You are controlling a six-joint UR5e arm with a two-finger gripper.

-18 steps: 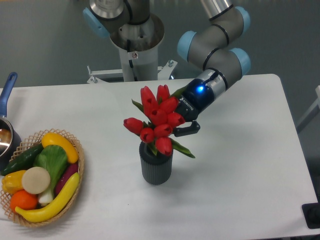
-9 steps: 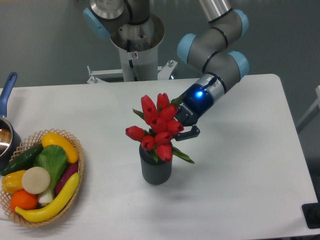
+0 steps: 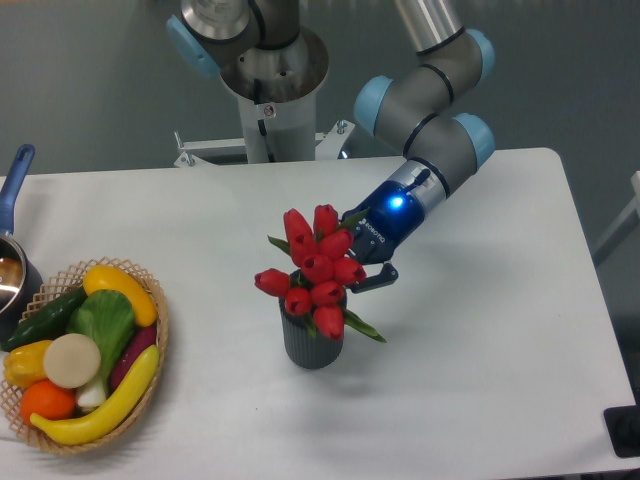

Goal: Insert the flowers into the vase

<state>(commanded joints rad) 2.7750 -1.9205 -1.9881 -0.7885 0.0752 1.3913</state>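
Fixed camera view. We see the flowers, a tight bunch of red tulip buds with green leaves, sitting over the mouth of the vase. The lowest buds overlap the vase rim, and one leaf sticks out to the right of it. We cannot see the stems, so how deep they sit inside the vase cannot be told.

The vase stands upright near the middle of the white table. The gripper reaches in from the far right, directly behind the bunch. One dark finger shows just right of the buds; the other is hidden by them. We cannot tell whether the fingers pinch the bunch or stand spread.

At the near left edge of the table we see a woven basket of vegetables, well apart from the vase. A blue-handled pot sits at the far left edge.
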